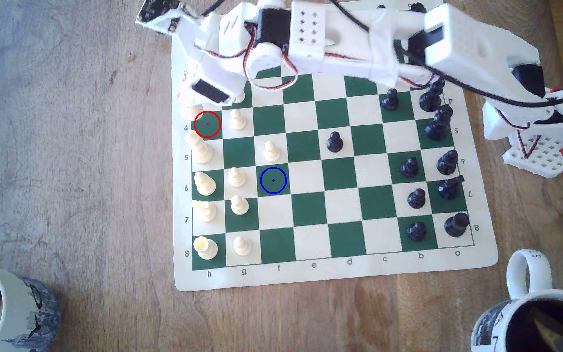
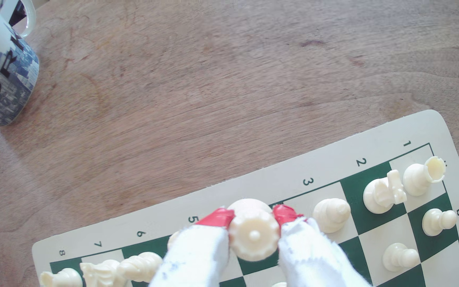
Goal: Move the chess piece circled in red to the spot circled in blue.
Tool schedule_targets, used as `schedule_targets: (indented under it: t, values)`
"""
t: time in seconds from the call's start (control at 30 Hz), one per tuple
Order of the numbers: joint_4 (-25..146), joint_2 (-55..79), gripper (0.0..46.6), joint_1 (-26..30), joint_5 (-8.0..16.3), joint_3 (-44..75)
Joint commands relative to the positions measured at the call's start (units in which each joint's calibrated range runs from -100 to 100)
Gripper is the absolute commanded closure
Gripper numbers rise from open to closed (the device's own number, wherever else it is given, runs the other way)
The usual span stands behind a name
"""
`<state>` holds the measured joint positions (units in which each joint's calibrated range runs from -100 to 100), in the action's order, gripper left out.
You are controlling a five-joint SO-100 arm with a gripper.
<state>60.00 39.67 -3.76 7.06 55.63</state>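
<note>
The chess piece, cream with a flared crown top, sits between my gripper's red-tipped, cloth-wrapped fingers, which are shut on it just under the crown. In the exterior view the gripper hangs over the board's left edge, and the chess piece's base shows just left of the red ring. The dark green square inside that ring is bare. The spot, a blue ring on a dark green square, is bare too and lies lower and to the right in the exterior view.
A cream pawn stands one square above the spot and another one square to its left. Tall cream pieces line the board's left column. Black pieces occupy the right side. Mugs stand at both lower corners.
</note>
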Motion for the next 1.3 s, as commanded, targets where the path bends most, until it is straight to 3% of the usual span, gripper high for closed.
schedule_targets:
  t: [0.0,0.33,0.6,1.27]
  values:
    - [-1.4,-20.4,45.2,1.1,-0.2,-12.2]
    - [-7.2,-44.8,45.3,3.3,0.0,-47.4]
    - [-14.0,-51.0,45.3,6.5,-0.4,-67.3]
    - [-21.3,-41.0,45.2,11.4,-0.8,-71.4]
